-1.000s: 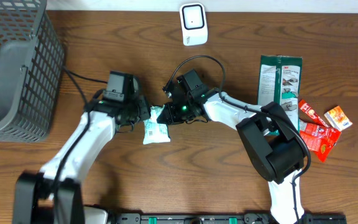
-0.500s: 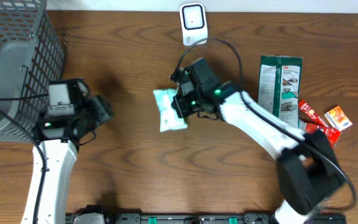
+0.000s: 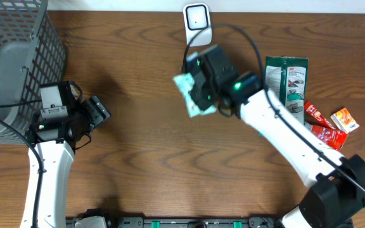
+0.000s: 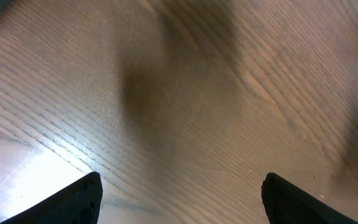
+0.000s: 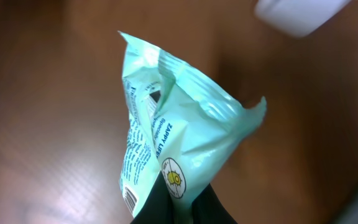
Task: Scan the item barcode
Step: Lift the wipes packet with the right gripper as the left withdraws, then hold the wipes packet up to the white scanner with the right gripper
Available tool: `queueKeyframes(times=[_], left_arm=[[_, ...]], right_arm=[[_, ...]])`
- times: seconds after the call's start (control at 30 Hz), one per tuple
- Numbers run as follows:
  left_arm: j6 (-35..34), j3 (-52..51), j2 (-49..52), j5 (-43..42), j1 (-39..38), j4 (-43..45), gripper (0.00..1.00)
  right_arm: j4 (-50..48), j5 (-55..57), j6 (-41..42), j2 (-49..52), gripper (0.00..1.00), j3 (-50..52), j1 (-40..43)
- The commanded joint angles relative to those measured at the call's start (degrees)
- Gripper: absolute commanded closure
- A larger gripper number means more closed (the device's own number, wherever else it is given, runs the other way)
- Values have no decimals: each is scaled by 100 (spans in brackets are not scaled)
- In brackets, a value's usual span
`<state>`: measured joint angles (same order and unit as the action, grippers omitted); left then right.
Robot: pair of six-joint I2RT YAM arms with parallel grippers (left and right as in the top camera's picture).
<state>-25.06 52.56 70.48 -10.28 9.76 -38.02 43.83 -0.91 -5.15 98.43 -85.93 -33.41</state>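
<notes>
A pale green packet [image 3: 189, 96] hangs above the table, pinched in my right gripper [image 3: 201, 95], just below the white scanner [image 3: 197, 24] at the back edge. In the right wrist view the packet [image 5: 173, 143] fills the middle, its barcode [image 5: 130, 198] at the lower left, and my right gripper [image 5: 180, 208] is shut on its bottom edge; the scanner's blurred white corner [image 5: 300, 12] shows at the top right. My left gripper [image 3: 99, 109] sits far to the left, open. In the left wrist view my left gripper [image 4: 182, 202] is spread wide over bare wood.
A grey mesh basket [image 3: 14, 63] stands at the back left. At the right lie a green-and-white pouch [image 3: 286, 82], a red packet [image 3: 325, 136] and a small orange packet [image 3: 345, 119].
My left gripper let go of the packet, opened and drew back to the left. My right arm lifted the packet up and back toward the scanner.
</notes>
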Motion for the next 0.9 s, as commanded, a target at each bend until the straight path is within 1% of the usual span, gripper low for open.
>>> queueKeyframes(times=[0.0,0.17,0.23,0.33,0.47,0.57,0.63,0.87], left_arm=[[76,50,26,72,24,-15,17],[76,50,26,72,24,-15,17],[76,50,26,72,24,-15,17],[76,50,26,72,24,-15,17],[76,50,26,72,24,-15,17],[76,50,26,72,24,-15,17],[76,50,26,72,24,-15,16],[76,50,26,72,24,-15,16]], right_arm=[[323,994,-708,-61,99,-1362,87],[841,1637,-1226,33,99,-2719,98],[817,1897,-1438,79,99,-3077,96],[592,2175,-1832,179,99,-3316,96],[0,2404,-2396,409,99,-3316,96],[-481,2426,-2588,728,99,-3316,96],[-933,2643,-2761,1036,99,-3316,96],[-2656,3281,-4083,2225,99,-3316,94]])
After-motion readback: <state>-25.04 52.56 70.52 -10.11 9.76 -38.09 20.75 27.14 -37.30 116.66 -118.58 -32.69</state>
